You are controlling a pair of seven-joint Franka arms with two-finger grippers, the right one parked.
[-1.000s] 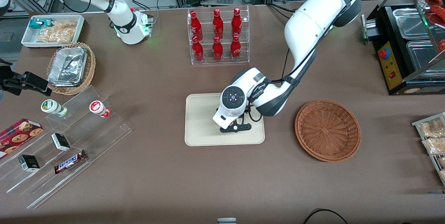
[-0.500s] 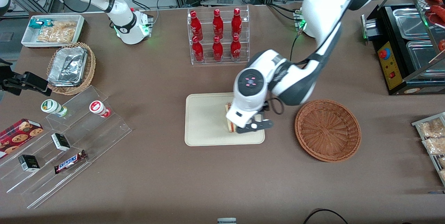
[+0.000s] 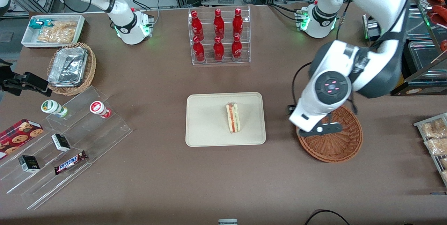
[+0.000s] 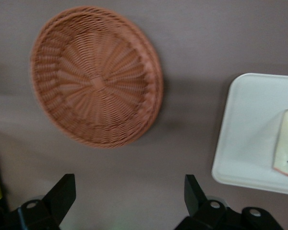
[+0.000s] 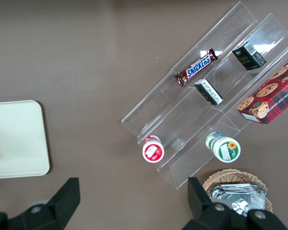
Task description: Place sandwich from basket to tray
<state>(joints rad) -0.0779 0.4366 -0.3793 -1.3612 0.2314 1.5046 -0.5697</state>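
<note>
The sandwich (image 3: 233,117), a wedge of white bread with red and green layers, lies on the cream tray (image 3: 206,127), in the part of the tray nearest the basket. The round reddish-brown basket (image 3: 337,146) stands beside the tray, toward the working arm's end, with nothing in it. My left gripper (image 3: 319,129) hangs high over the basket's rim on the tray's side. In the left wrist view the gripper (image 4: 128,191) is open with only bare table between its fingers (image 4: 62,190), and the basket (image 4: 96,76), the tray (image 4: 249,134) and the sandwich (image 4: 287,151) all show.
A clear rack of red bottles (image 3: 219,36) stands farther from the front camera than the tray. A food warmer (image 3: 408,47) and snack packets (image 3: 434,137) are at the working arm's end. A stepped acrylic shelf (image 3: 66,141), a foil-filled tan basket (image 3: 71,68) and a white bin (image 3: 52,29) are at the parked arm's end.
The gripper was low over the tray, then let go of the sandwich there. It has since risen and swung sideways to above the basket, leaving the sandwich on the tray.
</note>
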